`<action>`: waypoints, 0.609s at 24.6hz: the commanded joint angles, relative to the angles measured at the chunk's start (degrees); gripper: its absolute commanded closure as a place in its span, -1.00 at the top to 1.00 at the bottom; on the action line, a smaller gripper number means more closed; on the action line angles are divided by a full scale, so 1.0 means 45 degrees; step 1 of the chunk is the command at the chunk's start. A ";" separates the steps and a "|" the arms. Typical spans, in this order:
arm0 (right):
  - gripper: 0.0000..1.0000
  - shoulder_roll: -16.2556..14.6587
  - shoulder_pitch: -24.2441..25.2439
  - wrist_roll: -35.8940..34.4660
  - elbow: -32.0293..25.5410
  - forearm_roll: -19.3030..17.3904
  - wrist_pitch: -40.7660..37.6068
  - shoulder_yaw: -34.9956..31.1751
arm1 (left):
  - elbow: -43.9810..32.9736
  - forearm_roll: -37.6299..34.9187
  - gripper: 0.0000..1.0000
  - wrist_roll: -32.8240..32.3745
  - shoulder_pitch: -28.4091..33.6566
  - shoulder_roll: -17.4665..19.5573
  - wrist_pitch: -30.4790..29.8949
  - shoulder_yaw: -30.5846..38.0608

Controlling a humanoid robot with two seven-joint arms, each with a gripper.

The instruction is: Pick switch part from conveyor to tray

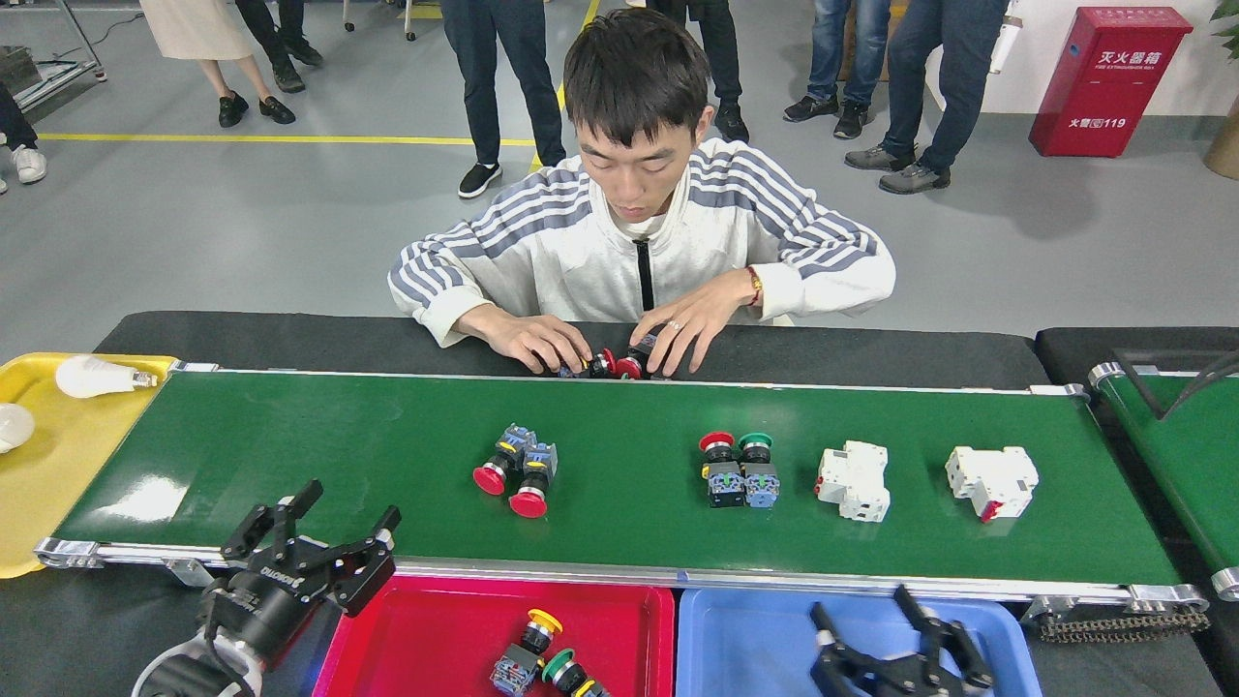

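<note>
On the conveyor (387, 455) we count two red mushroom-head switches (513, 471) mid-belt, one red-and-green push-button pair (739, 469) and two white circuit breakers (854, 481) toward its right end. Two switch parts (542, 660) lie in the red tray (426, 639). Our left gripper (324, 528) has its fingers spread at the belt's near edge. Our right gripper (895, 629) is splayed empty over the blue tray (745, 639). A person's hands (619, 339) handle more switches at the far rail.

Beyond your spread left gripper (324, 530), two red mushroom-head switch parts (515, 471) lie side by side, touching, on the glossy green conveyor (290, 445). Beyond your right gripper (886, 620), a red-capped and green-capped switch pair (738, 469) rests together. Between the grippers, the red tray (426, 639) holds a yellow-capped switch (528, 644) and a green-capped switch (566, 673).
</note>
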 commanded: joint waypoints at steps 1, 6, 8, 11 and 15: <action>1.00 -0.0134 -0.0213 -0.0181 -0.0141 -0.0009 0.0691 -0.0065 | -0.0089 -0.0031 1.00 -0.0052 -0.0185 0.0044 0.0101 -0.0104; 1.00 -0.0524 -0.1755 0.0502 0.0425 0.0304 0.0710 0.0578 | -0.0050 -0.0031 1.00 -0.0677 -0.0302 -0.0131 0.0218 -0.0787; 1.00 -0.0544 -0.2615 0.0932 0.0934 0.0675 0.0730 0.1458 | -0.0030 -0.0031 1.00 -0.0697 -0.0322 -0.0366 0.0316 -0.0827; 1.00 -0.0544 -0.3807 0.1127 0.1832 0.1105 0.0925 0.2298 | 0.0107 -0.0324 1.00 -0.0697 -0.0439 -0.0503 0.0863 -0.0866; 1.00 -0.0524 -0.4880 0.1576 0.2808 0.1163 0.0964 0.3606 | 0.1258 -0.0774 1.00 -0.0697 -0.1142 -0.0815 0.1000 -0.0768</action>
